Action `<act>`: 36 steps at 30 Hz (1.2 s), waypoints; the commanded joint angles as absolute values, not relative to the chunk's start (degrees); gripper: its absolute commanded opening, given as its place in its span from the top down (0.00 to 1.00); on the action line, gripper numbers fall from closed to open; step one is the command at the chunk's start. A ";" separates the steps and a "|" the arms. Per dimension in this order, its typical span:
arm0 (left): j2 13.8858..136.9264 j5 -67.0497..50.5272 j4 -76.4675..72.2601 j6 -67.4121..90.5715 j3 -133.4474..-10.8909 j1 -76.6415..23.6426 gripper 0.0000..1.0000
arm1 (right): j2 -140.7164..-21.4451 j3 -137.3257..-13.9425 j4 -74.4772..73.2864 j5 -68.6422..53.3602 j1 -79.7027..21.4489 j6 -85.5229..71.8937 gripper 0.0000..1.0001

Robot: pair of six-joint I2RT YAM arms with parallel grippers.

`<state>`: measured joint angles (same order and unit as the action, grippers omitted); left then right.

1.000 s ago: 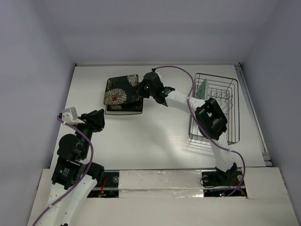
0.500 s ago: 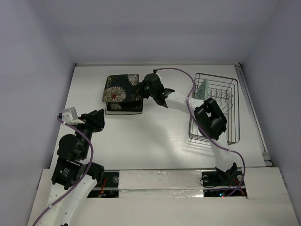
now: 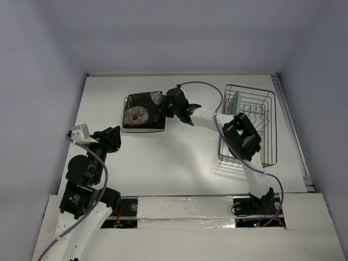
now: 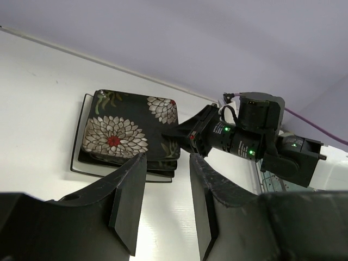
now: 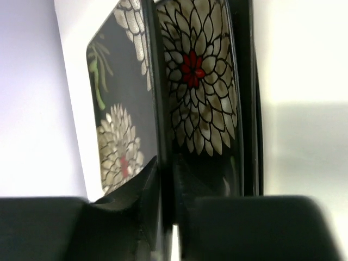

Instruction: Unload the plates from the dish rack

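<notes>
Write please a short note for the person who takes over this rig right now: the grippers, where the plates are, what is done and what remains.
Left gripper: open, holds nothing, at the near left of the table.
Right gripper: shut on the right edge of the flowered plate. That plate lies on, or just above, the two stacked plates at the far side; I cannot confirm contact.
Dish rack: the mint-green plate stands at its far left corner, the only plate seen in it.
Done: three plates are out of the rack.
Left: release the flowered plate, then fetch the mint-green one.
</notes>
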<state>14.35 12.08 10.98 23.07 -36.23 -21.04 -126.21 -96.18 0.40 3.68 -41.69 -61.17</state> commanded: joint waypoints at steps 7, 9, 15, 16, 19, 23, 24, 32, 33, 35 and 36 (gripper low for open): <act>13.54 11.87 8.61 22.76 -35.95 -21.27 0.65 | -126.12 -105.46 -7.02 5.18 -42.01 -56.26 0.32; 13.36 11.87 8.53 22.76 -35.95 -21.27 0.65 | -126.91 -107.30 -11.39 5.80 -42.01 -54.41 0.24; 13.45 11.87 8.53 22.76 -35.95 -21.27 0.65 | -129.37 -117.75 -26.07 10.80 -42.01 -48.18 0.12; 13.36 11.87 8.61 22.76 -35.95 -21.27 0.65 | -129.90 -119.17 -28.10 11.77 -42.01 -47.38 0.11; 13.36 11.87 8.53 22.76 -35.86 -21.27 0.65 | -132.26 -122.51 -34.62 14.32 -42.01 -44.48 0.08; 13.36 11.87 8.61 22.85 -35.86 -21.27 0.65 | -131.84 -122.26 -36.30 16.51 -42.01 -42.98 0.06; 13.36 11.87 8.53 22.85 -35.86 -21.27 0.65 | -131.05 -120.95 -35.86 16.96 -42.01 -42.72 0.06; 13.01 11.87 8.70 22.76 -35.95 -21.27 0.65 | -110.34 -108.92 -35.69 30.19 -42.01 -34.91 0.63; 12.92 11.87 8.61 22.68 -35.95 -21.27 0.66 | -103.34 -103.42 -35.68 32.84 -42.01 -34.02 0.97; 12.66 11.87 8.53 22.76 -35.95 -21.27 0.74 | -96.62 -98.11 -36.56 39.51 -41.14 -32.09 1.00; 12.66 11.87 8.61 22.76 -35.86 -21.27 0.78 | -93.55 -95.65 -38.04 41.12 -40.61 -31.65 1.00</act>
